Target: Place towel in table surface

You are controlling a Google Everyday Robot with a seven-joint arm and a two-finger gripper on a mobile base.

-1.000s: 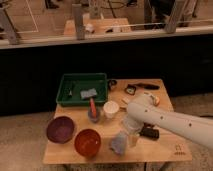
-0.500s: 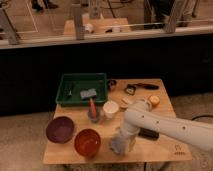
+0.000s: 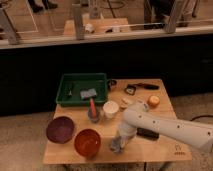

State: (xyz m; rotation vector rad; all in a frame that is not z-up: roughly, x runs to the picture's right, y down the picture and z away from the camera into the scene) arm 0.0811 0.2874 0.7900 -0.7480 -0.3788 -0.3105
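My end effector point(image 3: 120, 141) is low over the front of the table point(image 3: 155, 150), right at the grey towel point(image 3: 116, 147), which looks bunched on the wood just beside the orange bowl point(image 3: 87, 142). It is partly open and closing, but I cannot tell whether it has hold of the towel. If the towel clings as I lift away, I judge it could drag toward the near edge or catch the bowl's rim.

A green tray point(image 3: 81, 76), purple bowl point(image 3: 60, 129) and orange bowl point(image 3: 87, 141) sit left of the pincer point(image 3: 119, 144).
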